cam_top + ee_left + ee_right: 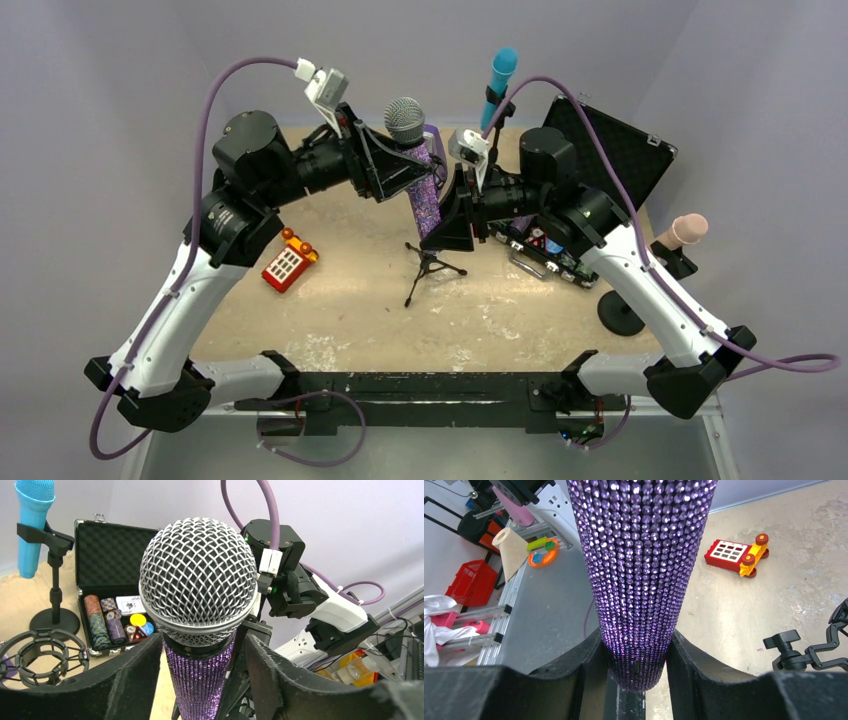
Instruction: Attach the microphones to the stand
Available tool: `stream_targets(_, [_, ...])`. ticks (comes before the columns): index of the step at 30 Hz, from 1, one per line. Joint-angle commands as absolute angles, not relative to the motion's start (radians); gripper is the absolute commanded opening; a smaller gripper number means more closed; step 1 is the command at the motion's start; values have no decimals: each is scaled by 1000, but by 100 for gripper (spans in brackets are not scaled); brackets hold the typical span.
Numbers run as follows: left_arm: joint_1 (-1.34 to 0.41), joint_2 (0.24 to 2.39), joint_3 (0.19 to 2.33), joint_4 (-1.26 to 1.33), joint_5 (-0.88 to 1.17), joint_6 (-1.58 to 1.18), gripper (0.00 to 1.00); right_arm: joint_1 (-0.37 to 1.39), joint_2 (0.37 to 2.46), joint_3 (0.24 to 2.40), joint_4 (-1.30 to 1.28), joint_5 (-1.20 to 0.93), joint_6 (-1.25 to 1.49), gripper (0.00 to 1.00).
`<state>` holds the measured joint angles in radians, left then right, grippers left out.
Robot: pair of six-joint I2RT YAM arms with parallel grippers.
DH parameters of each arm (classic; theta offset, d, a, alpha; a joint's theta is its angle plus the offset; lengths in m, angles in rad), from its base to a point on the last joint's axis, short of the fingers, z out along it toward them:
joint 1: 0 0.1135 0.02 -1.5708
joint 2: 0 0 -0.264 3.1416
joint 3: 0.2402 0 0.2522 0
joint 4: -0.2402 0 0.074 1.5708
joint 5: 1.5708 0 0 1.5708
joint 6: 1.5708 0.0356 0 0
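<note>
Top view: the purple microphone [427, 195] stood upright above the bench [350, 305], its lower end hidden by the right pincer [440, 222]. Left wrist: the left pincer [200, 680] was closing around it below the mesh head, body cut off. Right wrist: the right pincer clamped its tapered base, head out of frame.

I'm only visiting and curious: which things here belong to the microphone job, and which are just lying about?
Job: purple microphone, blue microphone, pink microphone, tripod stand.
Lying about: toy phone, poker chip case.
</note>
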<state>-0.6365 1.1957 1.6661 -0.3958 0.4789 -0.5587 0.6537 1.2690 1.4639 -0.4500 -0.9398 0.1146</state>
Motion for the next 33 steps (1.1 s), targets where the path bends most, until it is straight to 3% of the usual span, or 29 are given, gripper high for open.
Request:
stream_targets(1, [-634, 1209, 1685, -337, 513, -548, 61, 653, 1255, 1508, -415, -988, 86, 0])
stream_targets(6, [-634, 1227, 1681, -315, 531, -546, 51, 654, 1255, 1517, -426, -1000, 71, 0])
stream_targets(7, [-634, 1229, 1682, -309, 535, -540, 41, 654, 1256, 1518, -429, -1004, 69, 0])
stream_targets(8, [-634, 1229, 1683, -303, 537, -538, 18, 653, 1255, 1521, -433, -1011, 61, 0])
stream_targets(9, [-634, 1226, 1681, -298, 522, -532, 3, 653, 1253, 1526, -441, -1019, 50, 13])
stream_targets(11, [-633, 1206, 1678, -293, 462, -513, 0, 634, 1241, 1536, -460, -1019, 19, 67])
stream_targets(12, [-630, 1192, 1677, -294, 427, -500, 0, 613, 1233, 1540, -466, -1028, 9, 79])
stream_targets(13, [-626, 1180, 1684, -301, 388, -475, 0, 578, 1221, 1541, -469, -1045, 8, 82])
stream_targets(19, [-599, 1216, 1798, -381, 228, -323, 0, 360, 1106, 1447, -512, -1111, -151, 88])
stream_targets(25, [-582, 1349, 1892, -331, 153, -242, 0, 315, 959, 1193, -450, -1105, -231, 89])
stream_targets(33, [-564, 1524, 2028, -305, 111, -206, 0, 288, 894, 1038, -401, -1151, -251, 90])
